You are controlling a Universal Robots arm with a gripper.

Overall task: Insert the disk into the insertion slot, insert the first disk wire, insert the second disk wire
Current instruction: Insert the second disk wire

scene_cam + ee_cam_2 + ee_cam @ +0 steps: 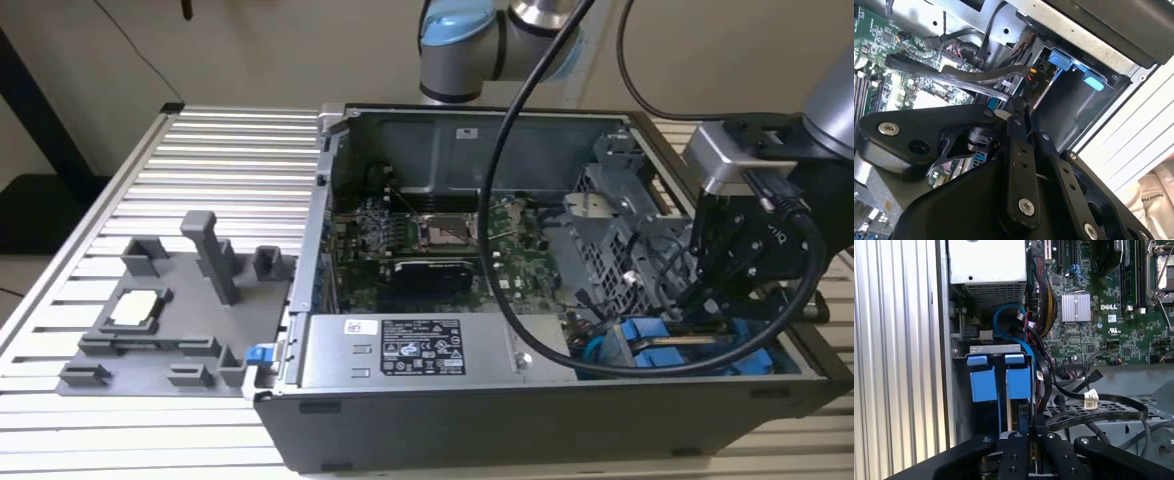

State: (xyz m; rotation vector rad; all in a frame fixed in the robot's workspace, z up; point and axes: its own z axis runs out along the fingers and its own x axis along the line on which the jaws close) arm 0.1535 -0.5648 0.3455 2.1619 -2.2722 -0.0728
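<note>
Worktop: ribbed aluminium worktop (200, 150) carrying an open dark grey computer case (534, 420) and, at the case's 9 o'clock in the exterior view, a grey plastic fixture tray (160, 345).

Case interior: green circuit board (400, 235) at centre; long grey metal box with a black-and-white sticker (400, 350) at its 6 o'clock.

Insertion slot: rectangular grey sheet-metal drive bay (617, 345) (994, 348) (1069, 107) with bright blue plastic fittings (983, 382), in the case's 4 o'clock corner (exterior view).

Tool: black tool (694, 318) (1023, 422) (1016, 106) lowered inside the case, its tip directly at the bay's mouth, close to the blue fittings.

Tool state: nearly closed.

Cabling: a thin blue cable (1004, 315) loops beside the bay; a flat black cable (1094, 415) lies near the tool.
</note>
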